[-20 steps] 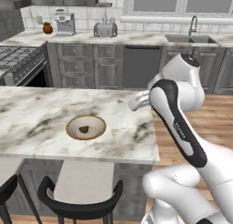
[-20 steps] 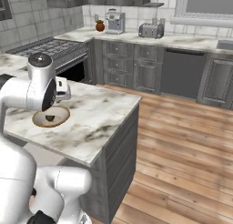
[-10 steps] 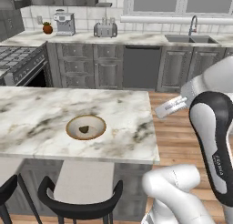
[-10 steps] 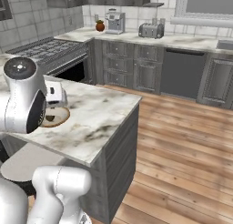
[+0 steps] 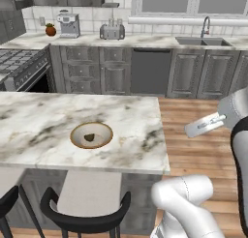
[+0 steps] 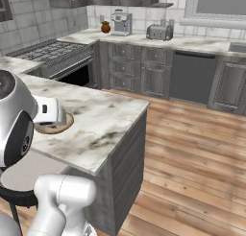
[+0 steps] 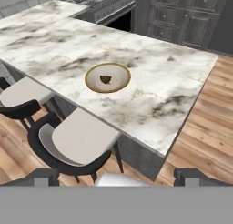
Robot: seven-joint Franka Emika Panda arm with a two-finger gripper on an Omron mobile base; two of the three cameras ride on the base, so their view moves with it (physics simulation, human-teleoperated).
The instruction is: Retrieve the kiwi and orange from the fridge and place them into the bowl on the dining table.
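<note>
Pincer: mine stands wide with nothing between the tips; both dark fingertips rise at six o'clock of the hand view, well apart from each other.
Bowl: the wooden-rimmed bowl sits on the marbled dining table, toward the table's near edge; in the hand view the bowl lies at about twelve o'clock from my pincer, well apart from it and below.
Kiwi: the small dark kiwi lies inside the bowl, near its middle; the hand view shows it as a dark speck on the pale inside.
Orange: I see none in the bowl, so I judge that half of the task is done and the orange is left to fetch.
Fridge: I cannot place it from here, so I cannot say which way the orange lies from my pincer.
Arm: my forearm reaches out over the wooden floor, off the table's end, at three o'clock from the bowl in the left base view.
Next move, my judgement: with free jaws, I must turn off to the fridge; the bowl's spot is what I must return to.
Stools: a padded stool stands under the table's near edge.
</note>
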